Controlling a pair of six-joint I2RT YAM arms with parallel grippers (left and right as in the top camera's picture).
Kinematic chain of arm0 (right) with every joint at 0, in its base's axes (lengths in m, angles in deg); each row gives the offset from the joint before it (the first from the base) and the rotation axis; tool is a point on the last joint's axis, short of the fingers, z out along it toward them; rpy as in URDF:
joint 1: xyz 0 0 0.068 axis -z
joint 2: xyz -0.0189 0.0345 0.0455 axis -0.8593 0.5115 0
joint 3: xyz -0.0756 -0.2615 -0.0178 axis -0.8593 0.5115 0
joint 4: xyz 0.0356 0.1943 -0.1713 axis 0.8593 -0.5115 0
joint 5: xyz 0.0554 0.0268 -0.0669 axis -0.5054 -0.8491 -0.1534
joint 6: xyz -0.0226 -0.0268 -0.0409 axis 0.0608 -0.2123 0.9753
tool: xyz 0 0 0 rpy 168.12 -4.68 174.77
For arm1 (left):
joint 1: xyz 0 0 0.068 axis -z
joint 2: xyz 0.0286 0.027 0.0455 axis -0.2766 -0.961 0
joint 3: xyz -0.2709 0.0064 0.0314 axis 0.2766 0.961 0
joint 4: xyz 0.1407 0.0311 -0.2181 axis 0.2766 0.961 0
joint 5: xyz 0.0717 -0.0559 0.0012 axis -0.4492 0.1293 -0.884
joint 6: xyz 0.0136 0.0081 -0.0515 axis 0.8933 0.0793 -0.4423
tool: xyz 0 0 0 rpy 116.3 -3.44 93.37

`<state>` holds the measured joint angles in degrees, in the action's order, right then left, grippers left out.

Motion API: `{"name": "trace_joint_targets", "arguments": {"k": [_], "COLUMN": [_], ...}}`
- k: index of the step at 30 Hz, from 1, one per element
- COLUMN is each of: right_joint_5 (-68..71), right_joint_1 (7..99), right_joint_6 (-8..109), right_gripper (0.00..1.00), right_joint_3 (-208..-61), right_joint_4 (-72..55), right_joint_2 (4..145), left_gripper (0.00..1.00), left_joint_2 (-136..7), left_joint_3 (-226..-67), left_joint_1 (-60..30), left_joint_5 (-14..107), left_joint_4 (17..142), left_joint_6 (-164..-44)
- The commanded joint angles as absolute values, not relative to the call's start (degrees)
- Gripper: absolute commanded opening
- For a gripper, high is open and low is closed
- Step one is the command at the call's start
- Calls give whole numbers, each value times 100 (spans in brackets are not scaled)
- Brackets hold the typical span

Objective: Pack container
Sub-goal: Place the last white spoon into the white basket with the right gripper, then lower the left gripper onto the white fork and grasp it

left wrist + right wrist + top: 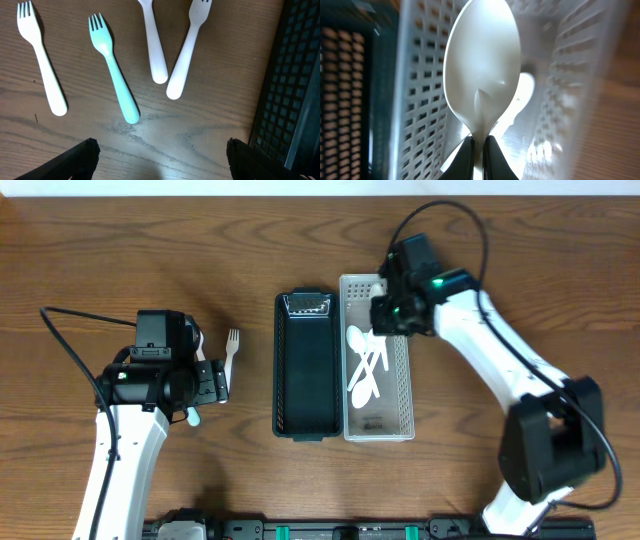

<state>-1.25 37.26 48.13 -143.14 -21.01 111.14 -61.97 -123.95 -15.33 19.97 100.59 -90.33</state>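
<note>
My right gripper [479, 145] is shut on the neck of a white spoon [481, 70], holding it over the far end of the white perforated basket [403, 380], which holds several white spoons [362, 370]. The black basket [300, 370] stands just left of it. My left gripper [160, 155] is open above the bare table, just short of several forks: a teal fork [114, 75] and three white forks [42, 65]. In the overhead view one white fork [231, 350] shows beside the left gripper [205, 385].
The black basket's wall [290, 90] fills the right edge of the left wrist view. A black cable [70, 350] loops left of the left arm. The table's front edge carries a black rail [320, 530].
</note>
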Motion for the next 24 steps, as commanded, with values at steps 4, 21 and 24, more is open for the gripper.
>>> {"name": "trace_joint_targets", "arguments": {"k": [4,21,24], "right_joint_5": [-81,1093,1093], "right_joint_1": [3542,4983,5398], "right_joint_6": [5257,5241,5244], "right_gripper": [24,40,40], "right_joint_3": [-14303,-15398,-15398], "right_joint_4": [-2010,-2895,-3290], "right_joint_2": [11230,9630,9512], "left_gripper": [85,80,80], "left_joint_2": [-6204,-6709,-7229], "left_joint_3": [-12426,-14345,-14436], "left_joint_1": [-1568,-1458,-1458], "left_joint_5": [1951,1951,1953], "left_joint_4": [10054,10174,9860], "left_joint_6": [-9042,-8734,-8716]}}
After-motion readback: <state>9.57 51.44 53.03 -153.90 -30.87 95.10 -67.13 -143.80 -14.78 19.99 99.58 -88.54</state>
